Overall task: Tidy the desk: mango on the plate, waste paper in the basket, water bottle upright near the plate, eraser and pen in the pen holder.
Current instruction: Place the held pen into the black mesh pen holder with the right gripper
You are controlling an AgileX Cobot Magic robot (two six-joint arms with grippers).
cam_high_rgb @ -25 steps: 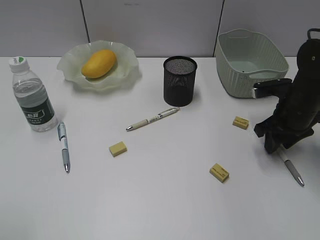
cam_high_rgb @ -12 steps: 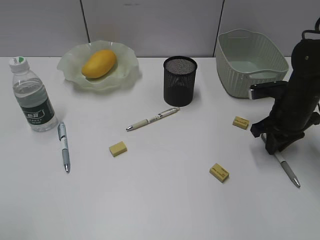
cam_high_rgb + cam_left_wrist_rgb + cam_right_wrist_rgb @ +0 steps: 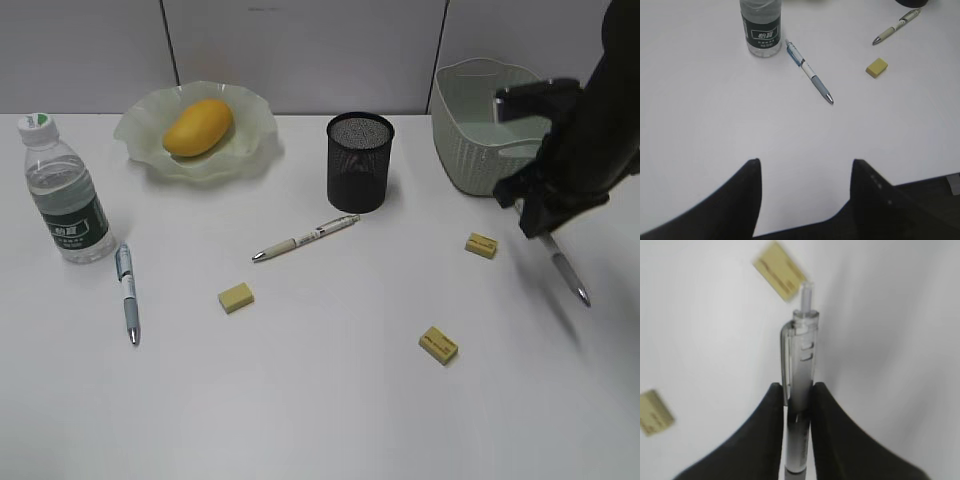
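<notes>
My right gripper (image 3: 548, 222) has its jaws pinched narrow on a pen (image 3: 565, 268), which hangs tip-down above the desk (image 3: 330, 400) near the right edge, in front of the basket (image 3: 480, 140). My right wrist view shows what the exterior cannot: the pen (image 3: 801, 405) has a clear barrel with a clip and a push button, clamped between the two dark fingers (image 3: 772, 430), with two yellow erasers (image 3: 780, 271) blurred below it. Its markings are too soft for me to read.

The mango (image 3: 198, 127) lies on the plate (image 3: 250, 150) at the back left. The bottle (image 3: 66, 195) stands upright near the left edge, in front of the plate; its dark green label carries white characters that read 怡宝 in the left wrist view (image 3: 760, 31). The black holder (image 3: 360, 162) stands mid-desk toward the back. A white pen (image 3: 305, 238) lies just in front of it, with dark print on the barrel too small to read. A blue-grey pen (image 3: 127, 293) lies beside the bottle.

Three erasers sit on the desk: one left of centre (image 3: 236, 297), one toward the front right (image 3: 438, 344), one near the held pen (image 3: 481, 245).

My left gripper (image 3: 805, 200) shows only in its own wrist view, jaws spread wide and empty over bare desk near the front edge.
</notes>
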